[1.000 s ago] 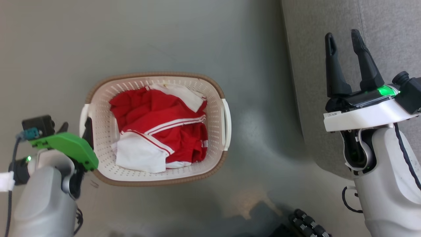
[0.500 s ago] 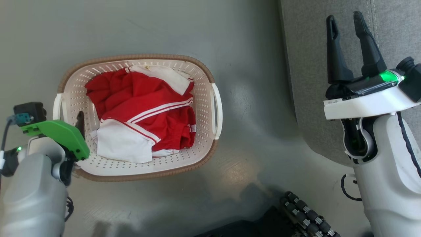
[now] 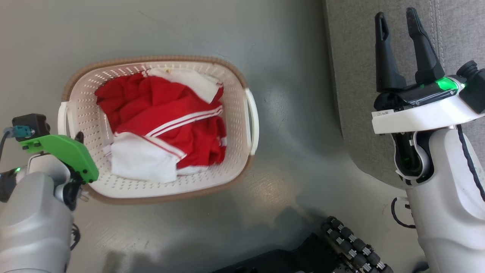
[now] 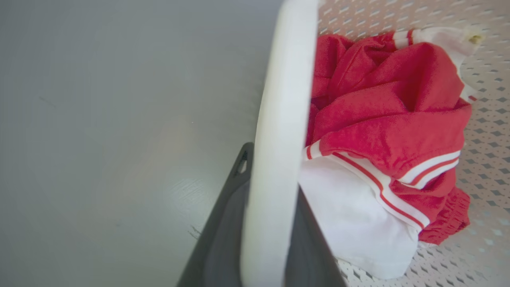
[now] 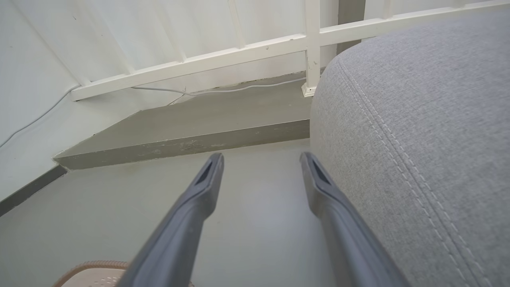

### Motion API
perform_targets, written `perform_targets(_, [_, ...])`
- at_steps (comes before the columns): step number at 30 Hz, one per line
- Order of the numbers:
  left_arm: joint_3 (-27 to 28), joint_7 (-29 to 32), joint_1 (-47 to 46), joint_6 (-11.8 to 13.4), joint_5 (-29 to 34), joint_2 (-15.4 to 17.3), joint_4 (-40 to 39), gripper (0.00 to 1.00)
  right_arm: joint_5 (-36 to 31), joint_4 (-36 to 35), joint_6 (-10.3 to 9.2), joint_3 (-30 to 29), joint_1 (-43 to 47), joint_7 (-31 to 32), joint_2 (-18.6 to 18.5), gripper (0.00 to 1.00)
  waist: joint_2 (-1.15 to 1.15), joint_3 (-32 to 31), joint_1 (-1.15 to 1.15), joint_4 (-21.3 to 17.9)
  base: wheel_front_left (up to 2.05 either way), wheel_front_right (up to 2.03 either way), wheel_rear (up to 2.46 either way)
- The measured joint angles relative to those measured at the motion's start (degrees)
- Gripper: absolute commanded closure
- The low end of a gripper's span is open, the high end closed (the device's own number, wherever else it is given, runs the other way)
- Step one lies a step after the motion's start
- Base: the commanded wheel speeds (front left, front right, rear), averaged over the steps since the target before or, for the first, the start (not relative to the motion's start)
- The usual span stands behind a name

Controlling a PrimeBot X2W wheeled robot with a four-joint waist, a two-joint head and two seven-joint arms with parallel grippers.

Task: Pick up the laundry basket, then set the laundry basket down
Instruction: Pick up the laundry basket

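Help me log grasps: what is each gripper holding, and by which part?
The left gripper clamps the laundry basket by its white side handle; the right gripper is open, empty.

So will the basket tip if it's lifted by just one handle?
Probably it tilts: the left claw holds only one white handle of the laundry basket. Likely light, with just a few red and white clothes inside. Its perforated plastic looks stiff.

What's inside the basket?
Inside the basket lies a crumpled red garment with white stripes, and white cloth beside it. The holed bottom shows around them. Whatever lies under the pile is covered.
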Motion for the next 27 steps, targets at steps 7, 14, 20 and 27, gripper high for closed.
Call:
perform_targets(7, [1.64, -2.14, -1.83, -0.52, -3.49, -2.47, 1.45, 1.0, 0.01, 0.77, 0.0, -0.09, -0.35, 0.0, 0.05, 0.0, 0.0, -0.26, 0.0, 0.56, 0.0, 0.0, 0.0])
perform_targets(14, [-0.29, -2.96, -1.96, -0.49, -3.1, -3.46, 2.41, 1.0, 0.02, 1.02, 0.0, 0.42, -0.92, 0.0, 0.19, 0.0, 0.0, -1.03, 0.0, 0.8, 0.0, 0.0, 0.0])
perform_targets(20, [-2.68, -3.24, -2.43, -0.44, -3.11, -4.99, 2.43, 1.0, 0.11, 1.07, 0.01, 0.62, -1.15, 0.0, 0.21, 0.0, 0.0, -1.26, 0.0, 0.64, 0.0, 0.0, 0.0])
perform_targets(27, [-4.13, -3.18, -2.49, -0.44, -4.01, -5.26, 2.93, 1.0, 0.11, 1.19, 0.01, 0.7, -1.15, 0.0, 0.2, 0.0, 0.0, -1.2, 0.0, 0.42, 0.0, 0.0, 0.0])
